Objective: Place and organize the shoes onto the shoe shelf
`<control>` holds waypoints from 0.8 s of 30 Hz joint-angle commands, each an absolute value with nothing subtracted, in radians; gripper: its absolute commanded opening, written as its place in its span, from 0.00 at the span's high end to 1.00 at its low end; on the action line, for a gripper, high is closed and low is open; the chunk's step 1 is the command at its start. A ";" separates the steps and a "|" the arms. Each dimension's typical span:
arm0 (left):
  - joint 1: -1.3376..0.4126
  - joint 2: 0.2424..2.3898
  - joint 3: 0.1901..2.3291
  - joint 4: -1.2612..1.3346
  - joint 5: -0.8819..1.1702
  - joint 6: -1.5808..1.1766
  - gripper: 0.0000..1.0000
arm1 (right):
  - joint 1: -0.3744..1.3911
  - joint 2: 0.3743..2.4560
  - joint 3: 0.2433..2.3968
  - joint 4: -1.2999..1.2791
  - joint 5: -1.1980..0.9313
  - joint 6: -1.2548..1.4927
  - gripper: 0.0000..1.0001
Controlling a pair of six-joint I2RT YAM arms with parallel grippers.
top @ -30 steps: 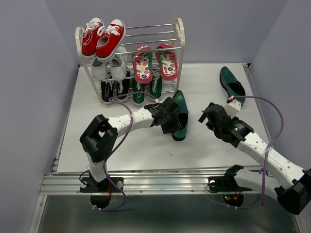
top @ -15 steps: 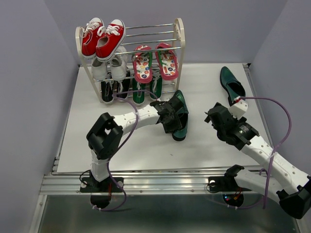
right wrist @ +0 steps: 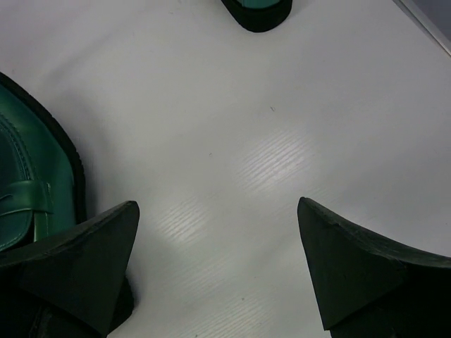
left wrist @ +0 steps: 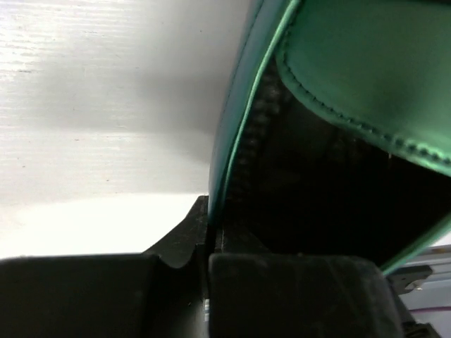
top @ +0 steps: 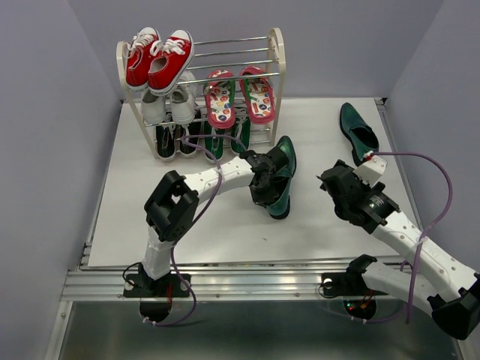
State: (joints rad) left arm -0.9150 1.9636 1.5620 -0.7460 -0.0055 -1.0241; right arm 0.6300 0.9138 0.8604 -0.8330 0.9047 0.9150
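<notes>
Left fingers [left wrist: 296, 296]: I have them closed on the side wall of one dark green loafer [top: 283, 178]; in the left wrist view the rim is pinched between the two pads.
Held loafer: it sits tilted just in front of the right end of the shoe shelf [top: 277, 56], toe toward the shelf. I cannot tell whether its heel touches the counter [top: 150, 202].
Right fingers [right wrist: 77, 246]: spread wide with nothing between them, over bare counter to the right of the held loafer.
Second loafer [top: 358, 133]: flat on the counter at the far right, well apart from the shelf.
Flip-flops [top: 240, 97]: on the middle tier, right half.
Green sneakers [top: 225, 141]: bottom tier, right half.
Other shoes: red sneakers [top: 157, 58] top left, white sneakers [top: 169, 105] below them, black sneakers [top: 171, 140] bottom left.
</notes>
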 commanded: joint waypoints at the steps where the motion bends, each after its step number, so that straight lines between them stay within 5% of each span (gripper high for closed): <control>1: -0.951 1.990 1.667 -0.823 -0.029 -0.979 1.00 | 0.637 0.894 0.856 -0.838 0.989 0.914 0.00; 11: -0.980 1.806 1.959 -1.123 -0.225 -0.816 1.00 | 0.637 0.873 0.851 -0.854 1.034 0.931 0.00; 24: -0.888 1.629 2.262 -1.120 -0.236 -0.670 1.00 | 0.637 0.847 0.844 -0.882 1.091 0.992 0.00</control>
